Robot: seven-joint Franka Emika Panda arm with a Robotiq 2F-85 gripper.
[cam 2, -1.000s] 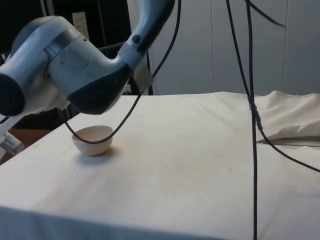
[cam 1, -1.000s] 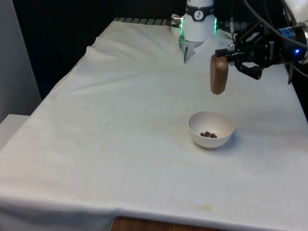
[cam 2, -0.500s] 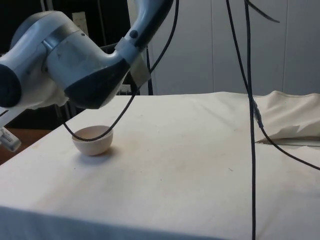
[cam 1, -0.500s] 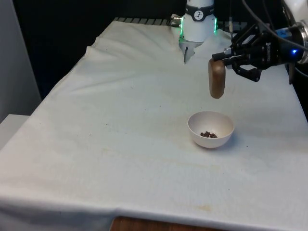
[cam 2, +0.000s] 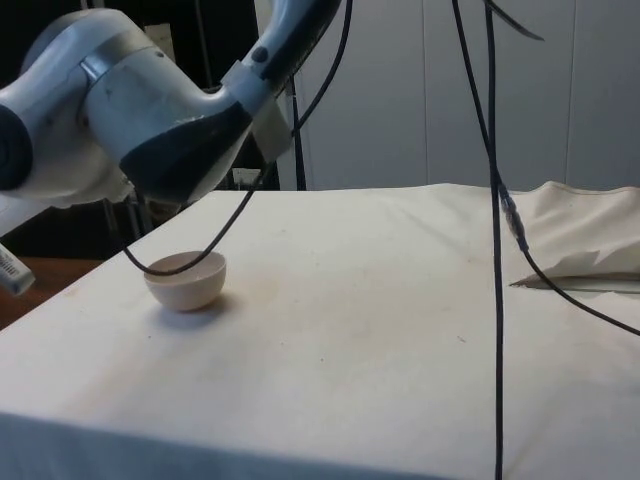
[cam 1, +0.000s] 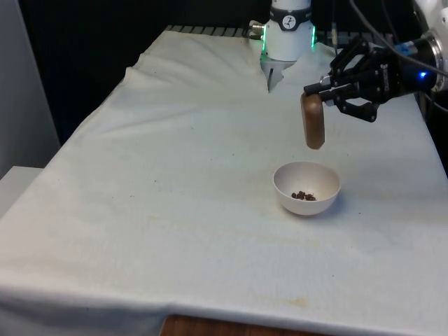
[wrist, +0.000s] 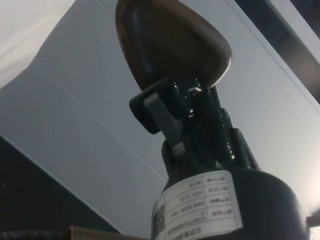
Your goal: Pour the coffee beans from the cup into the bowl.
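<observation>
The cup (cam 1: pixel 313 120), brown, hangs in the air at the upper right of the front view, tipped so it points down, directly above the bowl (cam 1: pixel 306 187) and clear of its rim. The gripper (cam 1: pixel 324 89) has it by the top end, jaws clenched on the cup's wall, arm reaching in from the right edge of the frame. In the wrist view the cup (wrist: pixel 170 42) sits between the fingers (wrist: pixel 162 117), one dark pad pressed against its side.

Down in the bowl, a small cluster of beans (cam 1: pixel 303 196) lies on the white floor of it. The bowl stands right of centre in the front view, upright, alone on the tabletop (cam 1: pixel 175 189). There is open cloth all around it: a wide bare stretch to the front view's left, a narrower strip to the right before the cloth's edge, and plenty of room toward the near edge at the bottom of the frame.

From the side view the bowl (cam 2: pixel 186 281) sits at the left, near that side's cloth edge, with the arm's big grey and white joint looming above it and a black cable (cam 2: pixel 495 240) hanging straight down through the middle right. The cloth rumples at the far right edge of that frame.
</observation>
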